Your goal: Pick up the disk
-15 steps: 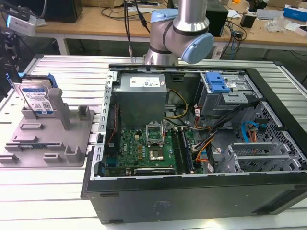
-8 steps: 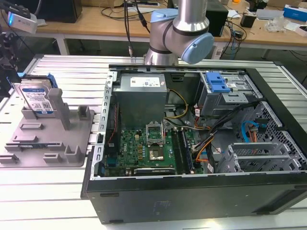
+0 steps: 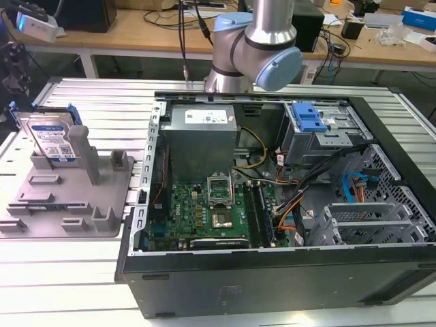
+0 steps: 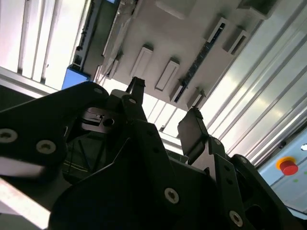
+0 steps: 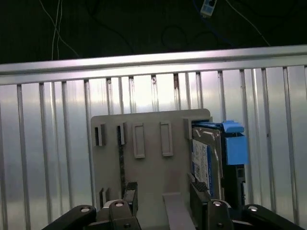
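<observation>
The disk (image 3: 51,139) is a silver-grey drive with a white and blue label and blue rails. It stands on edge in a grey fixture (image 3: 68,197) at the exterior view's left. In the first wrist view the disk (image 5: 206,160) sits at one side of the fixture plate (image 5: 148,167), with a blue rail (image 5: 235,146) along it. My gripper (image 5: 163,196) is open, its black fingers (image 5: 127,196) spread over the plate with nothing between them. One fingertip is close beside the disk's edge but apart from it. The second wrist view shows the gripper (image 4: 165,108) open too.
An open black computer case (image 3: 272,272) fills the middle and the exterior view's right, with a grey power supply box (image 3: 202,122), a motherboard (image 3: 204,208) and a blue latch (image 3: 310,119). The ribbed aluminium table (image 3: 68,272) lies all around. The arm (image 3: 255,41) rises behind the case.
</observation>
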`<state>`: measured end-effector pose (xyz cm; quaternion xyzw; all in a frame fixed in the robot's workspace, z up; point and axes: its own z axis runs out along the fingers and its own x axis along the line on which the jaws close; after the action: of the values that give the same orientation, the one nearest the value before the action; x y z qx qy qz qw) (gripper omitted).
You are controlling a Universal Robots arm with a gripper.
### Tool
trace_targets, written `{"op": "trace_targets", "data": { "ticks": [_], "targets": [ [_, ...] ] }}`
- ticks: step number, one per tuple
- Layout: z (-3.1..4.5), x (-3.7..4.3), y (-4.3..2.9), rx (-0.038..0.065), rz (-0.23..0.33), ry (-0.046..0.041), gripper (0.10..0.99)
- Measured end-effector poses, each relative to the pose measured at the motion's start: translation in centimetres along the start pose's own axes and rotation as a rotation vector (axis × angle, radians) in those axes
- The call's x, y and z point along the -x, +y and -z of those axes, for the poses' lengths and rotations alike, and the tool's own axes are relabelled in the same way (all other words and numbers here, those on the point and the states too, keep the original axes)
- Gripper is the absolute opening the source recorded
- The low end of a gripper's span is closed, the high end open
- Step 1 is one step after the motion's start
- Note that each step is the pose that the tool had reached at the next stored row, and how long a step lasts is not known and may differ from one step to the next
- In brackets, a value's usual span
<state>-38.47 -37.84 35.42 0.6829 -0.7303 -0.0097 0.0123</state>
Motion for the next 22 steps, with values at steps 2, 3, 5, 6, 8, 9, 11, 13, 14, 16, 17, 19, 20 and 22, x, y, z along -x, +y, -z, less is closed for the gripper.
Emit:
{"op": "trace_targets", "data": {
  "ticks": [2,3,5,6,8,9,11,13,14,16,17,19,20,22],
  "targets": [
    [0.01,0.98,0.06,0.0,0.0,0.0008,0.557],
    [0.01,1.76,0.11,0.0,0.0,0.0013,0.557],
    [0.01,2.89,0.19,0.0,0.0,0.0017,0.557],
    [0.01,3.97,0.27,0.0,0.0,0.0021,0.557],
    [-0.02,5.16,0.41,0.0,0.001,0.0024,0.557],
    [-0.06,5.59,0.6,0.0,0.002,0.0028,0.557],
    [-0.16,6.11,0.92,0.0,0.004,0.0032,0.557],
    [-0.31,6.59,1.48,0.0,0.008,0.0045,0.557],
    [-0.38,6.62,1.77,0.0,0.009,0.005,0.557],
    [-0.69,6.53,3.05,0.0,0.017,0.0071,0.557],
    [-0.74,6.51,3.36,-0.001,0.019,0.0083,0.557],
    [-0.74,6.51,3.45,-0.001,0.02,0.0085,0.557],
    [-0.74,6.51,3.45,-0.001,0.02,0.0085,0.557],
    [-0.75,6.5,3.46,-0.001,0.021,0.0086,0.557]
  ]
}}
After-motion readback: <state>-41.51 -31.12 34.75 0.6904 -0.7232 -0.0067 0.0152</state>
